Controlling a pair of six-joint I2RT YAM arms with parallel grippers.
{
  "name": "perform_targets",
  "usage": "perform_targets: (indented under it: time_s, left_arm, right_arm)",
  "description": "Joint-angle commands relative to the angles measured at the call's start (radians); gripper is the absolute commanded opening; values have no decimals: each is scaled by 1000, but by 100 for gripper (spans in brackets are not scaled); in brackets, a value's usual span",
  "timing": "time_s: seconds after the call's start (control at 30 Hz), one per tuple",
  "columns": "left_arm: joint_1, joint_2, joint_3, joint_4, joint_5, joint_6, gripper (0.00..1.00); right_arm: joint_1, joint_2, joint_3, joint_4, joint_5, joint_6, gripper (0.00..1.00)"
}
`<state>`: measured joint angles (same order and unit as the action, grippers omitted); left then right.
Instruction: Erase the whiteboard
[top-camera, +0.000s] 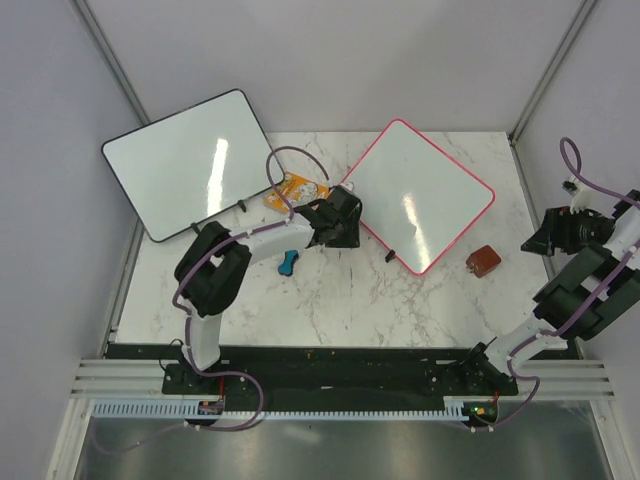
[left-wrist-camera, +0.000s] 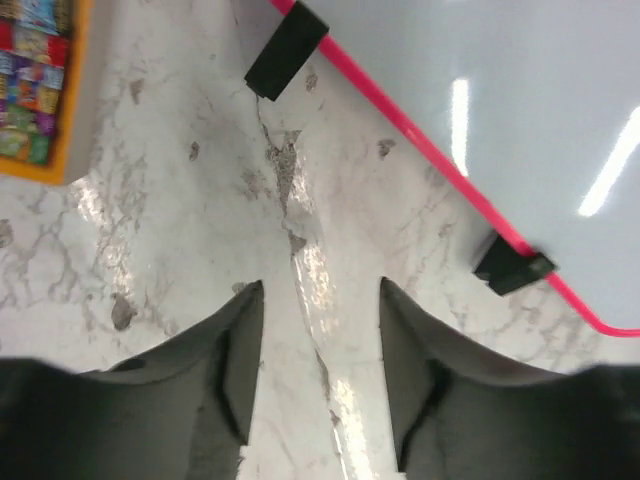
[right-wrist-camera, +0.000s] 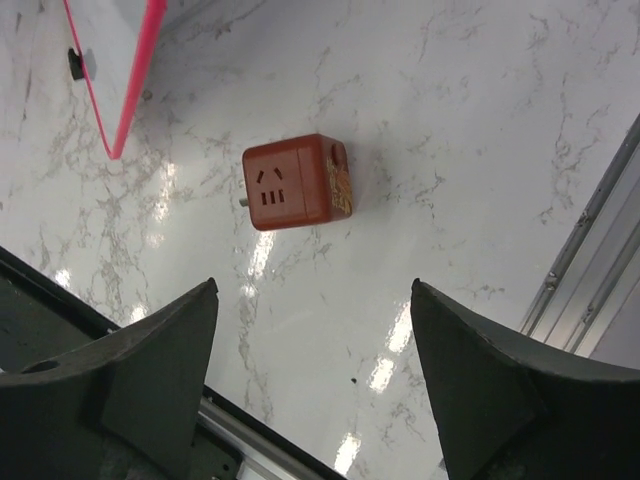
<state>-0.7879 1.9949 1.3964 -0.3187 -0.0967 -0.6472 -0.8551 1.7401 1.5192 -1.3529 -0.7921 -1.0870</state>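
Left pincer stands partly open, empty, whiteboard just ahead; right pincer wide open, empty, red socket cube ahead.

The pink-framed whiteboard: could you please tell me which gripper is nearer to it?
Left. The left gripper sits at the whiteboard, by its left edge; the right gripper hangs off to its right, past the red socket cube.

The worktop is glossy, marble-patterned stone or laminate that mirrors the lights. The whiteboard has a smooth, shiny white face. The red-brown socket cube looks like smooth plastic. The left claw and right claw are matt dark grey.
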Motion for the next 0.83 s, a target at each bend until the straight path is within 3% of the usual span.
perform_targets:
  time_s: [0.0, 0.03, 0.13, 0.27, 0.33, 0.37, 0.43, 0.47, 0.57, 0.8]
  left_arm:
    - [-7, -236, -46, 15, -17, 121, 70]
    - [-5, -267, -62, 15, -15, 132, 86]
    - [15, -385, -128, 18, -3, 161, 99]
    - [85, -560, -291, 99, 118, 207, 100]
    - [133, -665, -347, 131, 149, 225, 99]
    - [145, -694, -388, 145, 156, 245, 100]
    - [182, -772, -410, 141, 152, 265, 100]
    - [191, -795, -424, 130, 147, 286, 99]
    - [216, -854, -441, 116, 124, 316, 100]
    - [279, -832, -432, 93, 178, 325, 100]
  right_arm:
    - [-28, -85, 59, -106, -137, 31, 87]
    - [-27, -91, 70, -106, -189, 57, 93]
    - [-9, -106, 113, -101, -301, 128, 98]
    - [69, -108, 136, 55, -332, 368, 98]
    - [140, -126, 84, 240, -293, 494, 98]
    - [165, -164, 52, 412, -216, 633, 98]
    - [244, -256, -87, 609, -118, 760, 98]
    - [270, -287, -140, 799, 12, 886, 98]
    - [355, -382, -318, 1082, 126, 1028, 98]
    - [514, -335, -404, 1219, 365, 1194, 98]
